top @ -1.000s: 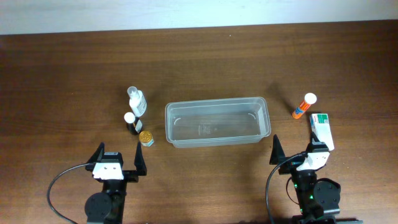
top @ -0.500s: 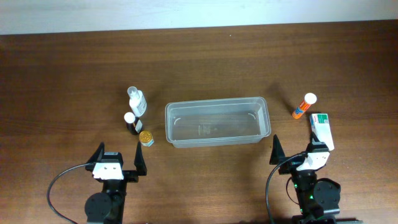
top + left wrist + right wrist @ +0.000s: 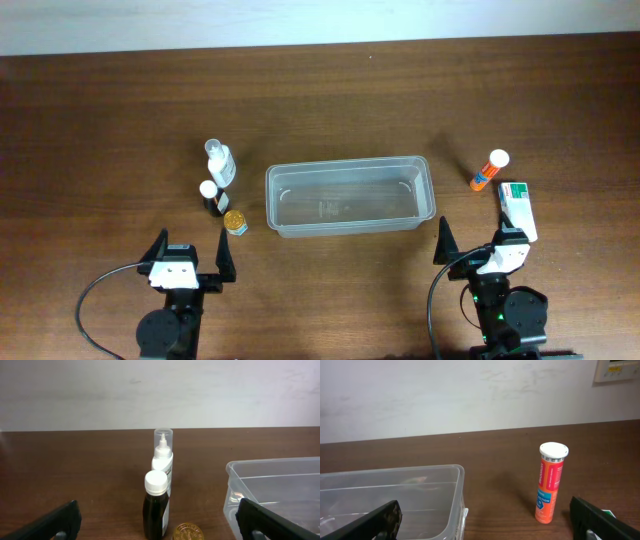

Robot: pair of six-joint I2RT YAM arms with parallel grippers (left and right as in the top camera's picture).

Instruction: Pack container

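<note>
So far nothing is packed: the clear container (image 3: 350, 197) sits empty, bottles and box outside, both grippers (image 3: 190, 258) (image 3: 478, 243) open and empty-handed.

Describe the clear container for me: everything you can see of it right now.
The container is a clear, see-through plastic tub, rectangular with rounded corners and a raised rim. It stands upright and open-topped, with no lid, at the middle of the wooden table, long side running left to right. Nothing is inside it. Nothing touches it: the small bottles stand apart on its left, the orange tube and box apart on its right.
</note>
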